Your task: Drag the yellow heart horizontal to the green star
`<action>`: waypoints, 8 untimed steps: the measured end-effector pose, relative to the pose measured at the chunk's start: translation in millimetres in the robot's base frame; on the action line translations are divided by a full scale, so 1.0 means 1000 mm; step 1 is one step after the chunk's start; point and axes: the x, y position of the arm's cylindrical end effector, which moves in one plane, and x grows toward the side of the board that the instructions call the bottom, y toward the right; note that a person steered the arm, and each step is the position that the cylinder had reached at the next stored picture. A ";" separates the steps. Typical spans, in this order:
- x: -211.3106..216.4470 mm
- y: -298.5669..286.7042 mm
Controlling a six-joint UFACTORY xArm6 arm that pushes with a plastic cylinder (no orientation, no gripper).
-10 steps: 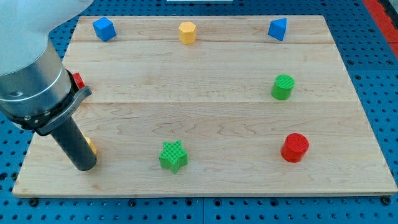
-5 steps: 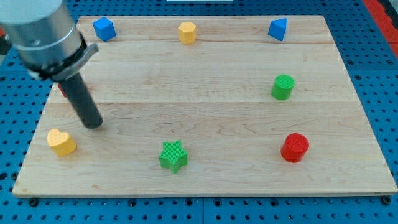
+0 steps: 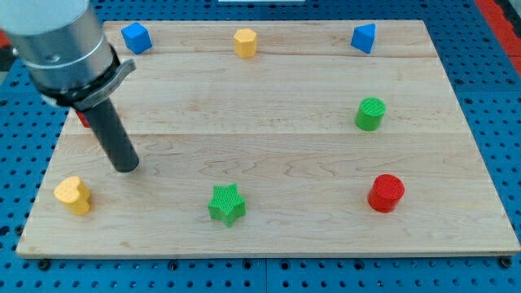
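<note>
No writing or labels can be read anywhere. The yellow heart (image 3: pixel 73 194) lies at the board's (image 3: pixel 269 163) lower left edge, well left of the green star (image 3: pixel 227 203). My tip (image 3: pixel 125 167) rests just up and right of the heart, apart from it; the rod leans toward the view's upper left and carries no fingers.

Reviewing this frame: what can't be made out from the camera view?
- Red block at the view's left: mostly hidden behind the rod, shape unreadable.
- Arm above the collar: cut off by the view's top and left edges.
- Whether my tip touches the board: cannot tell; it stands apart from the yellow heart, up and right of it.
</note>
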 end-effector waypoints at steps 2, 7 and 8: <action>-0.003 0.057; 0.025 0.264; 0.040 0.266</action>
